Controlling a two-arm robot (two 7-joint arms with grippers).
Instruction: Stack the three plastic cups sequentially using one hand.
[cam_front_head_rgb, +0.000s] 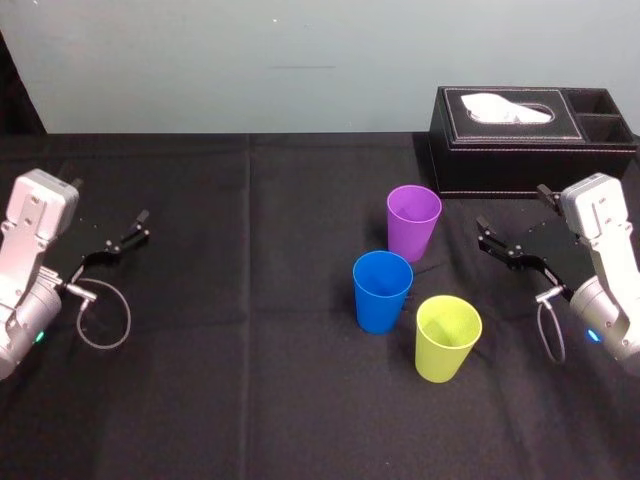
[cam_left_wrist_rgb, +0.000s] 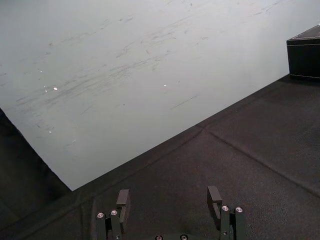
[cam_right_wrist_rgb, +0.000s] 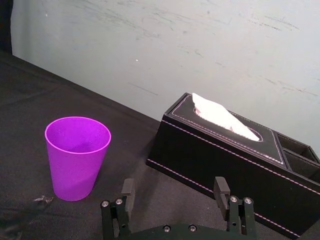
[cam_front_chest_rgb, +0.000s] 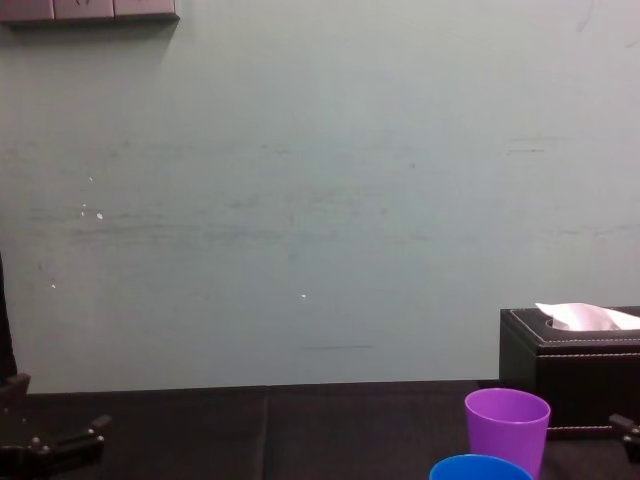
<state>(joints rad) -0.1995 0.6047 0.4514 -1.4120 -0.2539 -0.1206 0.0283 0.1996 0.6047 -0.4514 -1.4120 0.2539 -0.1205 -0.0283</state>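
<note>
Three plastic cups stand upright and apart on the black cloth, right of centre: a purple cup (cam_front_head_rgb: 413, 222) (cam_right_wrist_rgb: 77, 157) (cam_front_chest_rgb: 507, 425) farthest back, a blue cup (cam_front_head_rgb: 382, 290) (cam_front_chest_rgb: 480, 468) in the middle, and a yellow-green cup (cam_front_head_rgb: 447, 338) nearest me. My right gripper (cam_front_head_rgb: 513, 208) (cam_right_wrist_rgb: 174, 185) hovers open to the right of the purple cup, a short gap away, with nothing between its fingers. Over at the table's left side my left gripper (cam_front_head_rgb: 112, 205) (cam_left_wrist_rgb: 168, 196) is open and empty, far from the cups.
A black tissue box (cam_front_head_rgb: 530, 140) (cam_right_wrist_rgb: 225, 155) (cam_front_chest_rgb: 570, 360) with a white tissue sits at the back right, just behind the right gripper. A pale wall runs along the table's far edge. Black cloth (cam_front_head_rgb: 250, 330) covers the table.
</note>
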